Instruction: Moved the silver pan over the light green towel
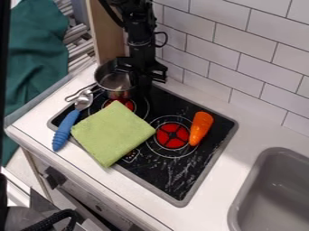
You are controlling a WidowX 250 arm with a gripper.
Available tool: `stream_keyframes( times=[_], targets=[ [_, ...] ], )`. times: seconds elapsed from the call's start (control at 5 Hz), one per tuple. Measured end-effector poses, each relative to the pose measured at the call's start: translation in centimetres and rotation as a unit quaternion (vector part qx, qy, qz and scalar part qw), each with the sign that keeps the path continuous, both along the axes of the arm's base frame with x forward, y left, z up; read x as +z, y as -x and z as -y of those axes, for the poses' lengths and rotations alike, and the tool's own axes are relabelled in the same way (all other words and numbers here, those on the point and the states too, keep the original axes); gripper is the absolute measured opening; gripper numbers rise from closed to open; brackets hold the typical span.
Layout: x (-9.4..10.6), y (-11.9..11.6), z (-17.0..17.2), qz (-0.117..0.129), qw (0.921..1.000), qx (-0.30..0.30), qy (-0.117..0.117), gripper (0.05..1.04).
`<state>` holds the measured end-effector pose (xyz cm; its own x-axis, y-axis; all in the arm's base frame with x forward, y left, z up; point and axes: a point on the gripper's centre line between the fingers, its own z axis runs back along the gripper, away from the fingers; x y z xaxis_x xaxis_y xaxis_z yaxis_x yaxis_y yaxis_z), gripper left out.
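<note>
Camera view shows one pan (113, 82), one towel (113, 133), one pincer (142, 76), opening and hold unclear

Near the far left corner of the worktop (259, 128), the gripper (142, 73) hides part of the pan (107, 76) — the towel (113, 133), part of a burner (128, 103). The picture's edges cut off the sink (236, 203) and the arm (140, 27).

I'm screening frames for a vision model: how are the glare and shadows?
Camera view: small highlights on the silver pan and the blue-handled spoon; pale streaks on the black stovetop, glare or scuffs, I cannot tell which; light green towel fairly evenly lit.
</note>
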<state>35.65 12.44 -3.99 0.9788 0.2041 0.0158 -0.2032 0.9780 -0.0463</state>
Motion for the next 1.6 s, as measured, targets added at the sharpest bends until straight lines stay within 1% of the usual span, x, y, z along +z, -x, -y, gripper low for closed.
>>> stream_keyframes(
  times=[0.2, 0.4, 0.6, 0.8, 1.0, 1.2, 1.4, 1.6],
  targets=[
    [0.6, 0.8, 0.3, 0.005, 0.9997, -0.024, -0.005, 0.071],
    [4.4, 1.3, 1.4, 0.059, 0.9972, -0.042, -0.02, 0.061],
    [8.4, 3.4, 2.5, 0.131, 0.9897, -0.054, -0.02, 0.061],
    [10.5, 6.7, 3.5, 0.172, 0.9821, -0.07, -0.032, 0.061],
    [9.7, 9.9, 3.5, 0.154, 0.9846, -0.078, -0.029, 0.061],
    [8.3, 12.4, 3.2, 0.128, 0.9853, -0.111, -0.025, 0.061],
    [5.9, 13.6, 3.3, 0.064, 0.9858, -0.153, -0.023, 0.061],
    [5.2, 13.6, 3.6, 0.052, 0.9841, -0.17, -0.013, 0.061]
  ],
)
